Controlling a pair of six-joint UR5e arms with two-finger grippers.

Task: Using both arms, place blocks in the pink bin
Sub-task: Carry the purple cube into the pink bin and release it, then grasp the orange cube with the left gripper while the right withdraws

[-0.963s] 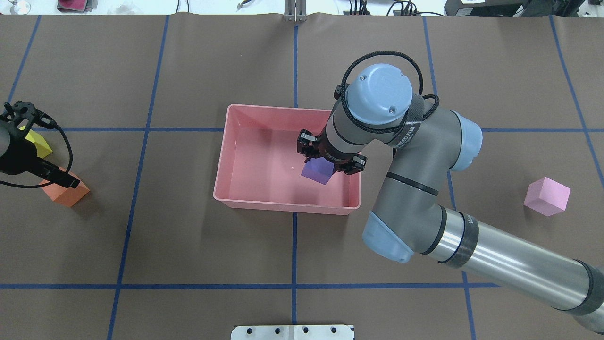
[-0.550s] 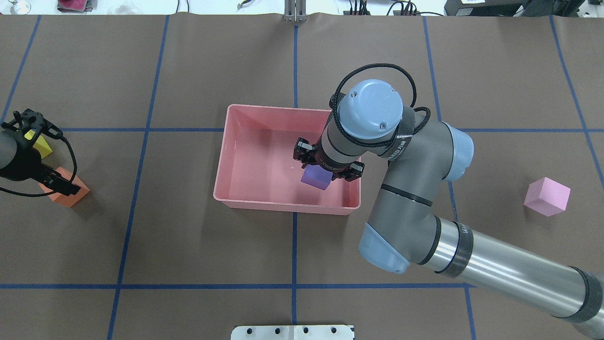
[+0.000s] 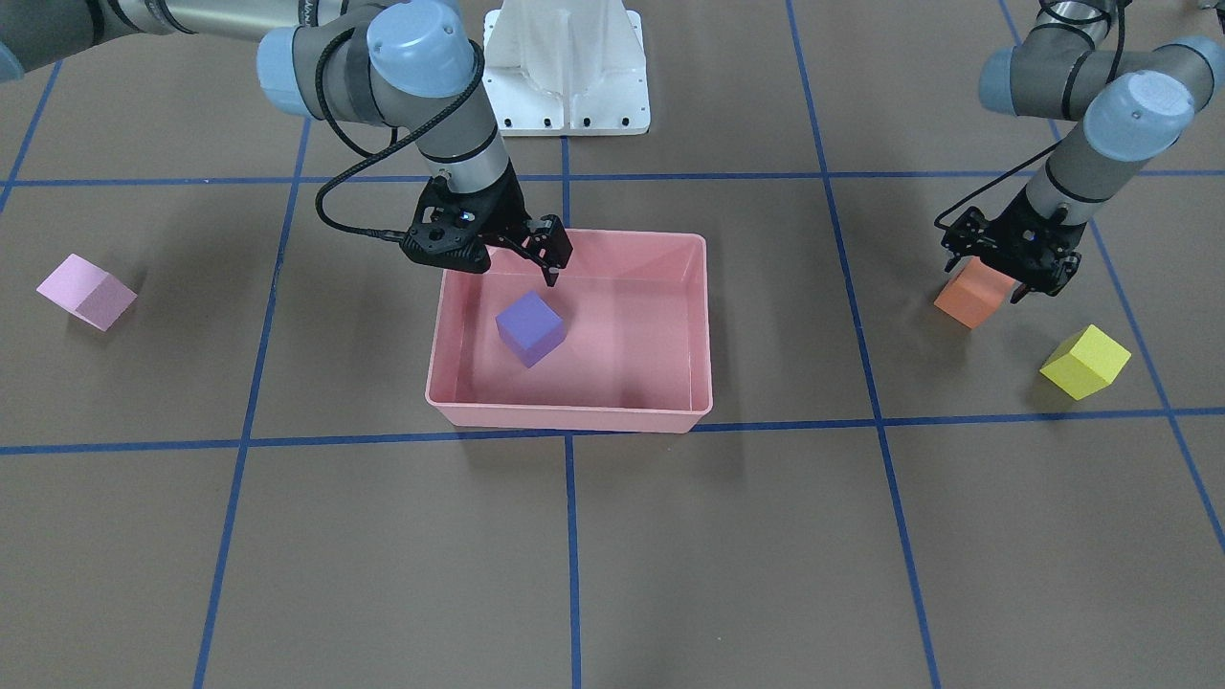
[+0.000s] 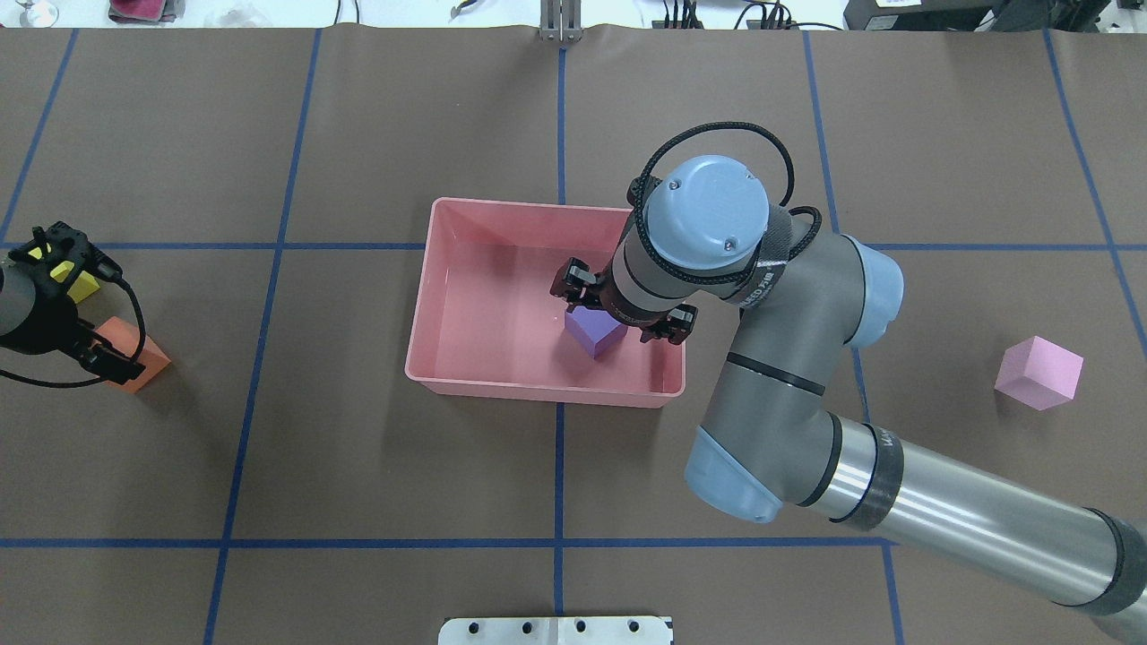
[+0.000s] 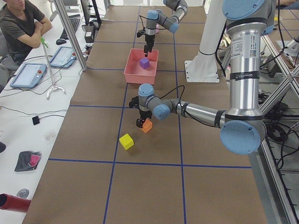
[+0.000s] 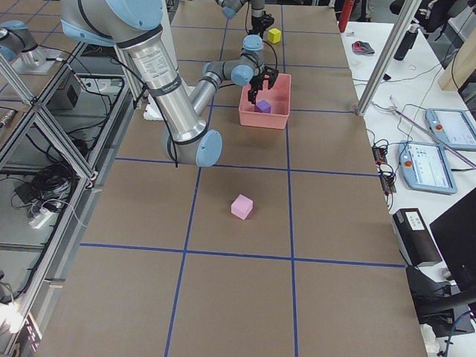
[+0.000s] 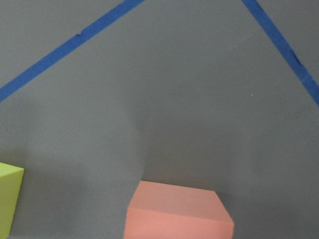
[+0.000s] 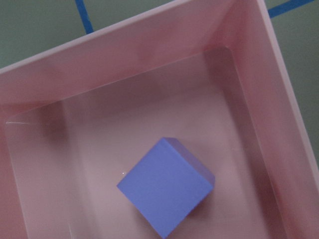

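One of the four blocks was home: the purple block (image 3: 529, 328) lay flat on the floor of the pink bin (image 3: 574, 418), in the half on the robot's right. It touched no wall. The right hand (image 3: 498, 260) hung just above it, fingers spread wider than the cube and clear of it.

Three blocks lay outside on the bench (image 3: 670, 555). Well off the bin's left end, the left hand (image 3: 1010, 273) was low over the orange block (image 3: 971, 297); it had not gripped. The light pink block (image 3: 86, 292) sat untouched well off the bin's right end. The yellow block (image 3: 1085, 361) lay a little beyond the orange one.

The bin stood mouth up, its long axis across the bench along the tape lines. The purple cube has no long axis and sat turned diagonal to the walls.
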